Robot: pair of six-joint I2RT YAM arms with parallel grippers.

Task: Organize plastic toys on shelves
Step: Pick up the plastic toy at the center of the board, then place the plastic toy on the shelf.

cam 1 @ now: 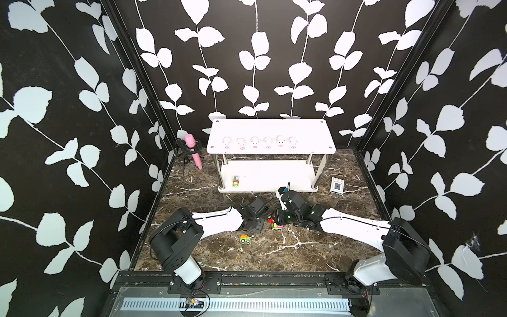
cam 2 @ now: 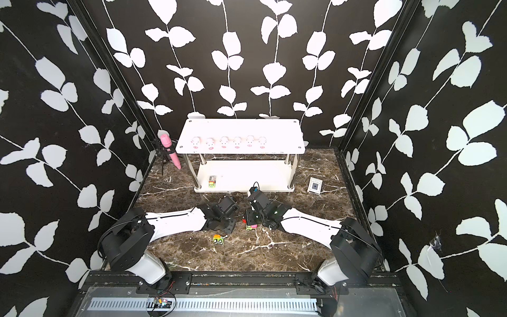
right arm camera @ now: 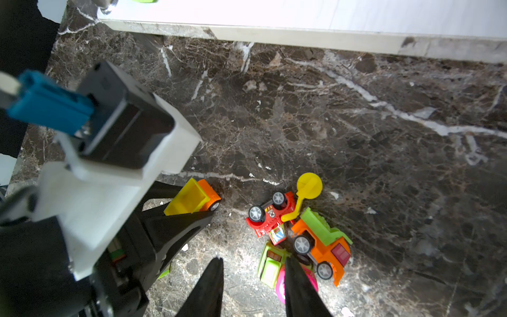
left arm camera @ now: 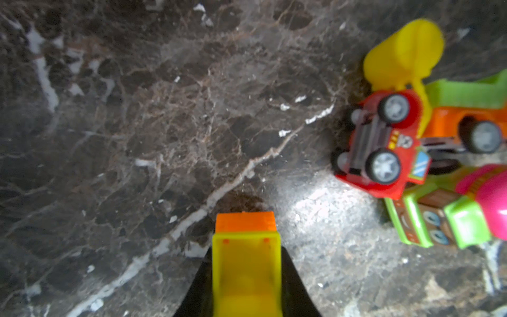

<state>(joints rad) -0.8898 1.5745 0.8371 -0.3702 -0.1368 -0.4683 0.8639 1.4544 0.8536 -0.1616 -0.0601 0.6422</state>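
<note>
My left gripper (left arm camera: pixel 246 249) is shut on a yellow-and-orange dump truck (left arm camera: pixel 245 274), low over the marble floor; the right wrist view shows that truck (right arm camera: pixel 192 199) between the left fingers. My right gripper (right arm camera: pixel 252 259) is open with nothing between its fingers; one fingertip overlaps a green-and-pink mixer truck (right arm camera: pixel 270 267). Beside it lie a red car (right arm camera: pixel 270 216) on its side and an orange-and-green truck (right arm camera: pixel 321 241). A green-and-orange toy (cam 1: pixel 245 238) sits alone nearer the front. The shelves (cam 1: pixel 271 129) hold several pigs (cam 1: pixel 255 142) on top and one vehicle (cam 1: pixel 236 181) below.
A pink microphone (cam 1: pixel 193 151) on a small tripod stands left of the shelves. A white-and-blue card box (cam 1: pixel 337 186) lies to their right. Both arms meet just in front of the lower board (right arm camera: pixel 301 16). Patterned walls close in three sides.
</note>
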